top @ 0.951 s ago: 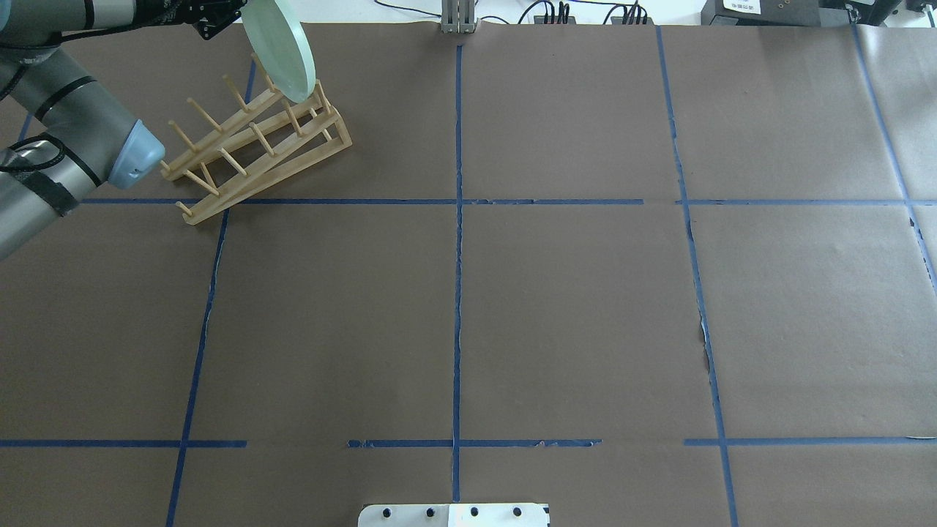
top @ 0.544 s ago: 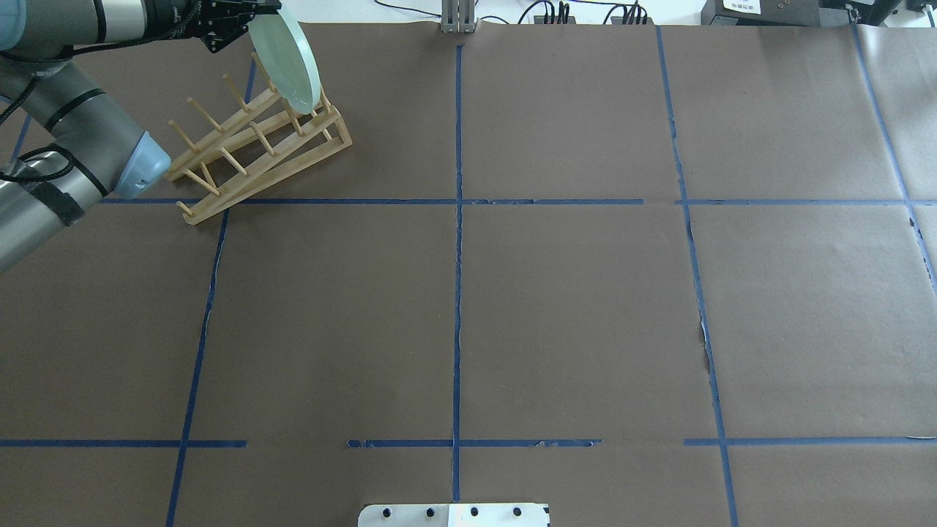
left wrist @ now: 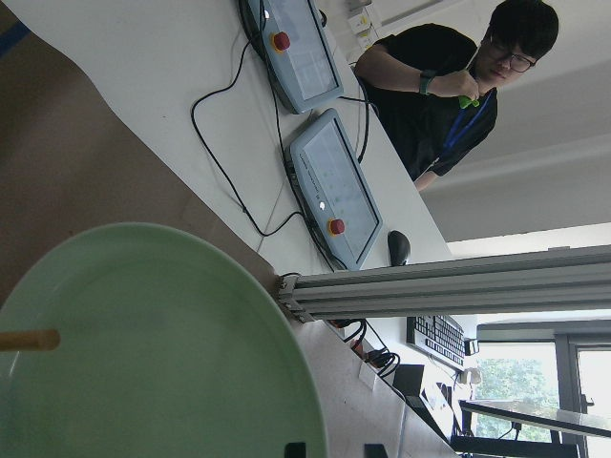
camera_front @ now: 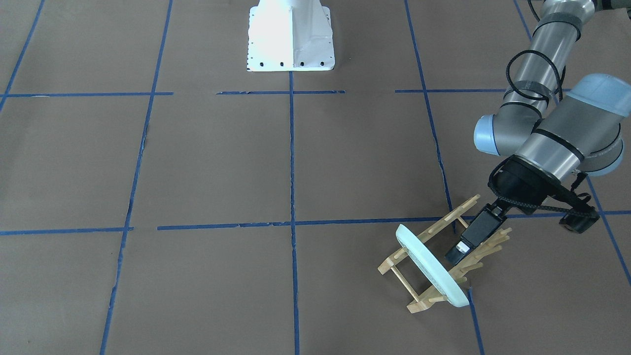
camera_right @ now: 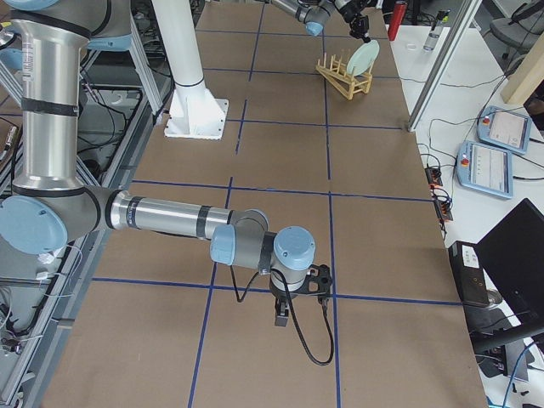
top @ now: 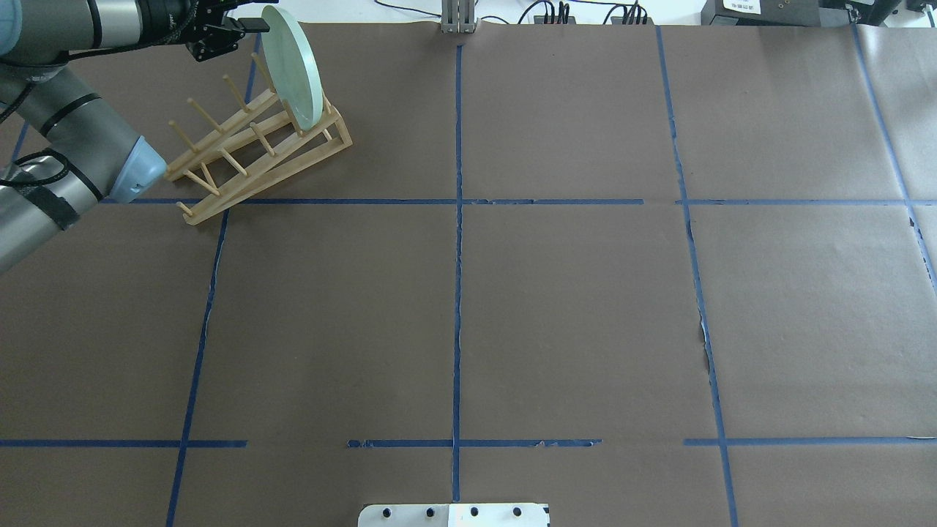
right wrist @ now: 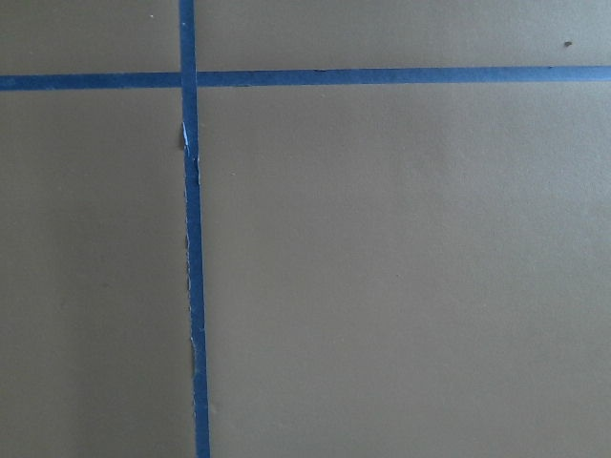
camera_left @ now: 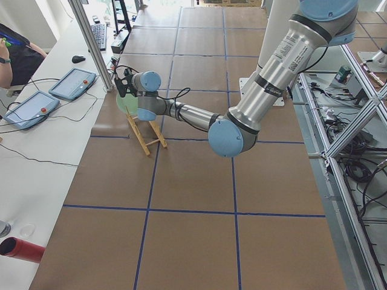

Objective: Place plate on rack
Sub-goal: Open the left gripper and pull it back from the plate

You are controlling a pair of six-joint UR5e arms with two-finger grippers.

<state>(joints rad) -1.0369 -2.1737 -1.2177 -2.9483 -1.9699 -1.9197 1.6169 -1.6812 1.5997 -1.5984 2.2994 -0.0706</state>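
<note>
plate point(top: 293, 66) is standing on edge in the far end slot of the rack point(top: 256, 183)
left gripper point(top: 249, 26) is sitting at its upper rim, on the empty-peg side; opening to release it

Plate point(top: 293, 66) lowered from a tilted hold into the end slot of the rack point(top: 322, 146), now standing steeper between the pegs. Left gripper point(top: 252, 27) off the top rim, shifted left, jaws parted.

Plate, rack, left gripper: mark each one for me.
plate point(top: 293, 67): overhead view, middle of its face.
rack point(top: 252, 184): overhead view, on the rail nearer the robot.
left gripper point(top: 249, 33): overhead view, midway between its fingertips, beside the plate's rim.
</note>
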